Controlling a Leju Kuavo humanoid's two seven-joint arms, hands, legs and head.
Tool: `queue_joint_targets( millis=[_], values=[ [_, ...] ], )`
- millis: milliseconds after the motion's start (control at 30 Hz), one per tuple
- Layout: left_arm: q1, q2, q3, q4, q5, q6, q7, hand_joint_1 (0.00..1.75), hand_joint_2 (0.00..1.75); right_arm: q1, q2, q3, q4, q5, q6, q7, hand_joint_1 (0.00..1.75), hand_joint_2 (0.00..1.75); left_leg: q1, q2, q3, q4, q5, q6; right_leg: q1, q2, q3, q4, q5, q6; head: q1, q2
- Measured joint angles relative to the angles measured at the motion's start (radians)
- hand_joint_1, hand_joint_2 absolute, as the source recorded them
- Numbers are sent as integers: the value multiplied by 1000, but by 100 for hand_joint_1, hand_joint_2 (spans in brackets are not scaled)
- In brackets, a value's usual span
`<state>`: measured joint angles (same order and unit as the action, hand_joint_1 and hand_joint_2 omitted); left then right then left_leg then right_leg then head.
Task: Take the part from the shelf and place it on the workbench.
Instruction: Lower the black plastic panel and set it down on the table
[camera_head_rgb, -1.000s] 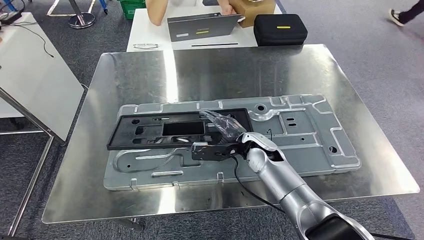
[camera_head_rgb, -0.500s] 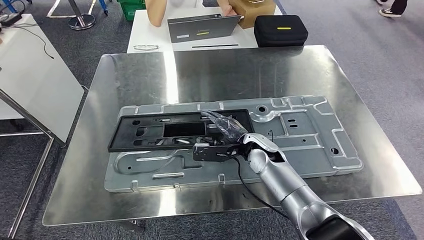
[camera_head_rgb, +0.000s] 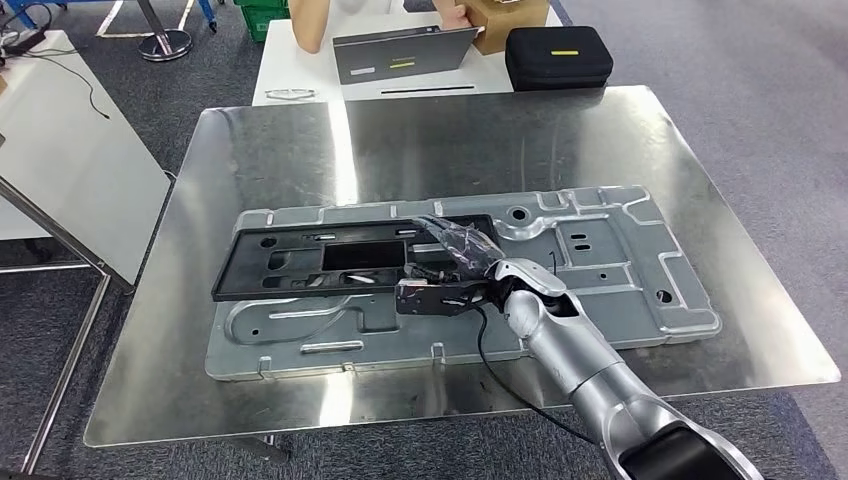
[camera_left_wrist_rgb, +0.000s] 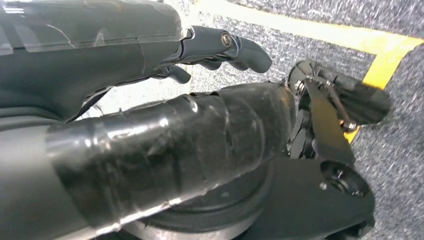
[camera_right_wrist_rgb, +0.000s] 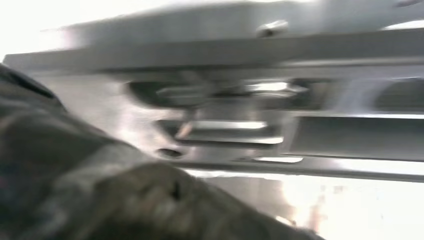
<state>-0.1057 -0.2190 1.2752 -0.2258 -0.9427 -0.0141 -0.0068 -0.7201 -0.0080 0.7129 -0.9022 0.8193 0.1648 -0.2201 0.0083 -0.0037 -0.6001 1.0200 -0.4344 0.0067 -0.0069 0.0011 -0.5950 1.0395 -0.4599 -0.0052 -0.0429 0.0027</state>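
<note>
The part, a long black plastic frame (camera_head_rgb: 340, 258), lies across a grey stamped metal panel (camera_head_rgb: 600, 260) on the steel workbench (camera_head_rgb: 420, 140). My right hand (camera_head_rgb: 470, 268) reaches in from the near right. Its dark fingers (camera_head_rgb: 452, 243) lie over the frame's right end and it is not gripping the frame. The right wrist view is blurred, with the panel's ribs (camera_right_wrist_rgb: 300, 135) close up and my dark hand (camera_right_wrist_rgb: 75, 190) in front. My left hand (camera_left_wrist_rgb: 150, 125) hangs over the floor, fingers (camera_left_wrist_rgb: 225, 47) apart from the thumb, holding nothing.
Behind the workbench stands a white table (camera_head_rgb: 290, 70) with a grey laptop (camera_head_rgb: 400, 52), a black case (camera_head_rgb: 558, 55) and a cardboard box (camera_head_rgb: 510, 18). A person's arm (camera_head_rgb: 310, 22) leans on it. A white board on a metal stand (camera_head_rgb: 70, 170) is at the left.
My right hand has edged slightly to the right, still on the frame's right end. The frame has barely shifted. The camera has barely moved.
</note>
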Motion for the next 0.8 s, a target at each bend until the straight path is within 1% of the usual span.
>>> queue_joint_targets(
  millis=[33, 67, 100, 133, 167, 200, 233, 267, 300, 333, 367, 400, 433, 467, 533, 567, 600, 633, 667, 700, 733, 767, 800],
  values=[
    [0, 0, 0, 0, 0, 1, 0, 0, 0, -12, -5, 0, 2, 4, 4, 1, 0, 0, 1, 0, -3, 5, -4, -5, -2, -1, 0, -4, 4, -7, 0, 0],
    [1, 1, 0, 0, 1, 1, 0, 0, 0, -26, -10, 0, 3, 7, 9, 2, 0, 0, 2, 0, -11, 22, -18, -9, -4, -1, 1, -8, 8, -15, 0, 0],
    [2, 1, 0, 0, 1, 1, 0, 0, 0, -39, -13, 0, 4, 7, 14, 2, 0, 0, 2, 0, -27, 58, -42, -12, -6, -2, 1, -13, 12, -22, 0, 0],
    [2, 1, 0, 0, 1, 2, 0, 0, 0, -50, -16, 0, 4, 7, 18, 2, 0, 0, 3, 0, -52, 116, -76, -15, -5, -3, 0, -14, 14, -27, 0, 0],
    [2, 2, 0, 0, 1, 2, 0, 0, 0, -56, -18, 0, 5, 7, 20, 2, 0, 0, 4, 0, -83, 186, -110, -16, -4, -3, -1, -14, 15, -29, -1, 0],
    [2, 2, 0, 0, 1, 2, 0, 0, 0, -59, -19, 0, 7, 7, 21, 2, 0, 0, 4, 0, -110, 250, -135, -17, -1, -3, -2, -14, 16, -30, -1, 0],
    [2, 2, 0, 0, 1, 2, 0, 0, 0, -59, -20, 1, 9, 7, 21, 2, 0, 0, 4, 0, -126, 287, -143, -17, 1, -4, -3, -14, 16, -30, -1, 0],
    [3, 2, 0, 0, 1, 2, 0, 0, 0, -60, -21, 1, 11, 7, 21, 2, 0, 0, 4, 0, -122, 284, -131, -16, 3, -4, -3, -13, 16, -30, -1, 0],
    [3, 2, 0, 0, 1, 2, 0, 0, 0, -61, -22, 1, 12, 7, 21, 2, 0, 0, 3, 0, -99, 240, -102, -12, 4, -4, -2, -12, 16, -30, -1, 0],
    [3, 2, 0, 0, 1, 2, 0, 0, 0, -63, -22, 2, 12, 7, 21, 2, 0, 0, 2, 0, -61, 169, -65, -6, 5, -3, -1, -11, 16, -30, -1, 0],
    [3, 3, 0, 0, 1, 2, 0, 0, 0, -66, -22, 2, 12, 8, 20, 2, 0, 0, -1, 0, -24, 98, -39, 1, 8, -2, -2, -9, 15, -29, 0, 0],
    [2, 3, 0, 0, 1, 2, 0, 0, 0, -69, -23, 2, 12, 10, 20, 3, 0, 0, -3, 1, 3, 43, -23, 6, 10, -2, -3, -7, 15, -26, 0, 0],
    [2, 4, 0, 0, 2, 2, 0, 0, 0, -72, -24, 2, 12, 15, 21, 3, 0, 0, -5, 0, 17, 11, -18, 10, 10, -2, -6, -6, 16, -23, 0, 0],
    [2, 4, 0, 0, 4, 2, 0, 0, 0, -79, -27, 3, 12, 22, 23, 5, 0, 0, -7, 0, 19, 2, -20, 12, 10, -2, -9, -5, 17, -18, 0, 0],
    [1, 4, 0, 0, 9, 2, 0, 0, 0, -107, -36, 7, 12, 38, 34, 9, 0, 0, -5, 0, 19, -6, -14, 17, 8, -1, -13, -1, 16, -8, 0, 0],
    [2, 4, 0, 0, 13, 2, 0, 0, 0, -132, -43, 10, 13, 43, 46, 11, 0, 0, -2, 2, 20, -11, -9, 21, 7, -1, -18, 11, 6, -3, 0, 0],
    [3, 4, 1, 0, 16, 2, 0, 0, 0, -164, -51, 14, 13, 46, 62, 13, 0, 0, 0, 3, 21, -15, -4, 25, 6, 0, -31, 41, -15, 3, 1, 0],
    [3, 4, 1, 0, 22, 3, 1, 0, 0, -204, -61, 19, 16, 46, 83, 15, 0, 0, 2, 6, 20, -15, -1, 28, 2, 0, -54, 91, -47, 8, 2, 0],
    [3, 4, 1, 0, 27, 3, 1, 0, 0, -251, -69, 25, 20, 43, 109, 17, 0, 0, 2, 7, 15, -12, 1, 30, -1, -1, -84, 156, -83, 13, 3, 0],
    [3, 4, 1, 0, 33, 4, 2, 0, 0, -302, -76, 31, 25, 38, 134, 19, 0, 0, 2, 8, 10, -7, 2, 31, -4, -1, -113, 221, -113, 17, 3, 0],
    [3, 4, 2, 0, 38, 4, 3, 0, 0, -357, -83, 36, 34, 32, 158, 20, 0, 0, 2, 9, 4, -2, 2, 31, -8, -1, -134, 267, -127, 21, 3, 0],
    [2, 4, 2, 0, 43, 4, 3, 0, 0, -412, -87, 41, 43, 25, 179, 21, 0, 0, 3, 9, -1, 4, 2, 30, -12, -1, -137, 278, -121, 25, 3, 0],
    [2, 4, 2, 0, 47, 5, 3, 0, 0, -467, -90, 46, 53, 18, 195, 24, 0, 0, 5, 8, -5, 10, 1, 29, -17, -1, -122, 250, -95, 28, 3, 0]
  ],
)
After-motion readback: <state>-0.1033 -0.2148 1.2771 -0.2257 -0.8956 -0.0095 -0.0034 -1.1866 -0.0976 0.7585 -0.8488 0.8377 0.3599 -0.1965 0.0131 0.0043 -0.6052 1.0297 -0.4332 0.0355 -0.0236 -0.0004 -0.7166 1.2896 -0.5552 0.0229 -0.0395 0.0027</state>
